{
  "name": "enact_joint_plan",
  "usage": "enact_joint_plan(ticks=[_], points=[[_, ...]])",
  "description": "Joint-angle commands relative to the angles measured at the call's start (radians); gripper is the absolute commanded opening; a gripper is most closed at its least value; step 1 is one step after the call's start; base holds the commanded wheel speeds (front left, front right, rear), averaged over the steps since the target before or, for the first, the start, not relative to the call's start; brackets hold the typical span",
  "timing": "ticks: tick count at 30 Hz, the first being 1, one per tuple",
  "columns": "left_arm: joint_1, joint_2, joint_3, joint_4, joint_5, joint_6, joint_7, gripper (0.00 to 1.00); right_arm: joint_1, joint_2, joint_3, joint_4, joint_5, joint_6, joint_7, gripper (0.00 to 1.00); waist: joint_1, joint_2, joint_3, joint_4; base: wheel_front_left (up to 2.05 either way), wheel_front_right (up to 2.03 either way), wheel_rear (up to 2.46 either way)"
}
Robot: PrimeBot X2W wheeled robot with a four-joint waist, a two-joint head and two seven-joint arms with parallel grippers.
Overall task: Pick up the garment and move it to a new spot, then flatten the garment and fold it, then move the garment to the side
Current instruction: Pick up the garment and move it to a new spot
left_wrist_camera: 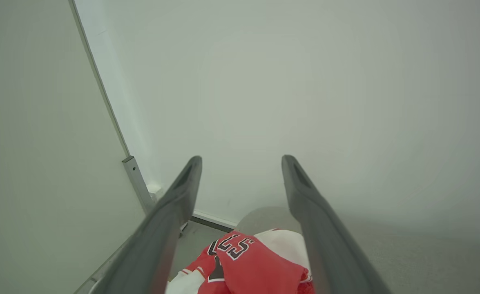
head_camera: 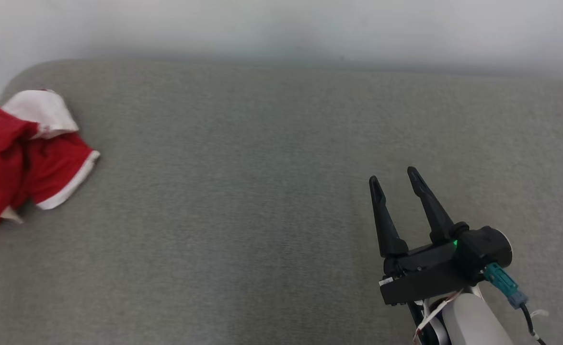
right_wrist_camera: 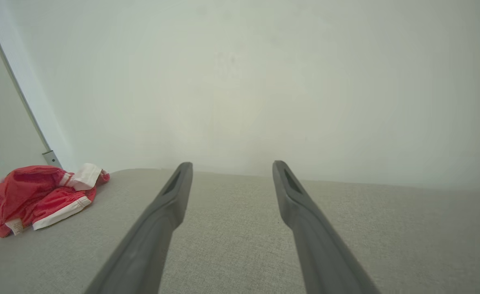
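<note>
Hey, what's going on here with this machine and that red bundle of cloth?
A two-armed robot is getting ready to pick up and fold a crumpled red and white garment, which lies at the left end of a grey cushioned surface. Nothing is held yet. Its left gripper, open, hangs near the garment, which shows low between its fingers. Its right gripper, also open, hovers over the bare surface off to the right, well away from the garment.

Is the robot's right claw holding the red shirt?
No, the right claw hangs open and empty over the grey surface, while the red garment lies crumpled far off at the left edge.
</note>
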State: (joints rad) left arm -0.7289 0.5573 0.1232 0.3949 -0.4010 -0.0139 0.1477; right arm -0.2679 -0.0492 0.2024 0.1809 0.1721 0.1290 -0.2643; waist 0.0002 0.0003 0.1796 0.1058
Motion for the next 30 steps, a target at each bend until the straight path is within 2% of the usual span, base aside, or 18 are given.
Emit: enact_joint_plan(ticks=[1,8,12,16,20,26,27,28,29,30], points=[[-0.036,0.022,-0.008,0.043,0.008,-0.010,0.019,1.00,-0.013,-0.002,-0.004,-0.007,0.005,0.003,-0.002,1.00,-0.0002,-0.0003,0.115,-0.132,0.00,0.00,0.00],[-0.107,0.091,-0.019,0.254,0.016,-0.029,0.078,1.00,-0.016,-0.002,-0.001,-0.024,0.029,0.003,-0.002,1.00,-0.0002,-0.0003,0.147,-0.203,0.00,0.00,0.00],[-0.104,0.100,-0.053,0.370,0.013,-0.063,0.127,1.00,-0.013,-0.002,-0.002,-0.023,0.031,0.003,-0.002,1.00,-0.0002,-0.0003,0.147,-0.216,0.00,0.00,0.00],[-0.097,0.111,-0.075,0.462,0.014,-0.078,0.163,1.00,-0.022,-0.002,0.004,-0.020,0.022,0.003,-0.002,1.00,-0.0002,-0.0003,0.148,-0.224,0.00,0.00,0.00],[-0.110,0.128,-0.102,0.564,0.024,-0.083,0.198,1.00,-0.029,-0.002,0.001,-0.023,0.016,0.003,-0.002,1.00,-0.0002,-0.0003,0.148,-0.233,0.00,0.00,0.00],[-0.147,0.120,-0.121,0.672,0.035,-0.055,0.232,1.00,-0.016,-0.002,-0.003,-0.018,0.014,0.003,-0.002,1.00,-0.0002,-0.0003,0.143,-0.228,0.00,0.00,0.00],[-0.153,0.119,-0.124,0.685,0.039,-0.044,0.228,0.55,-0.015,-0.002,-0.002,-0.016,0.016,0.003,-0.002,1.00,-0.0002,-0.0003,0.141,-0.227,0.00,0.00,0.00],[-0.155,0.116,-0.128,0.697,0.042,-0.040,0.224,0.22,-0.014,-0.002,-0.001,-0.015,0.018,0.003,-0.002,1.00,-0.0002,-0.0003,0.139,-0.225,0.00,0.00,0.00],[-0.156,0.115,-0.134,0.708,0.045,-0.043,0.222,0.00,-0.015,-0.002,0.002,-0.015,0.021,0.003,-0.002,1.00,-0.0002,-0.0003,0.137,-0.223,0.00,0.00,0.00],[-0.158,0.113,-0.137,0.718,0.046,-0.047,0.216,0.00,-0.015,-0.002,0.003,-0.014,0.023,0.003,-0.002,1.00,-0.0002,-0.0003,0.133,-0.222,0.00,0.00,0.00]])
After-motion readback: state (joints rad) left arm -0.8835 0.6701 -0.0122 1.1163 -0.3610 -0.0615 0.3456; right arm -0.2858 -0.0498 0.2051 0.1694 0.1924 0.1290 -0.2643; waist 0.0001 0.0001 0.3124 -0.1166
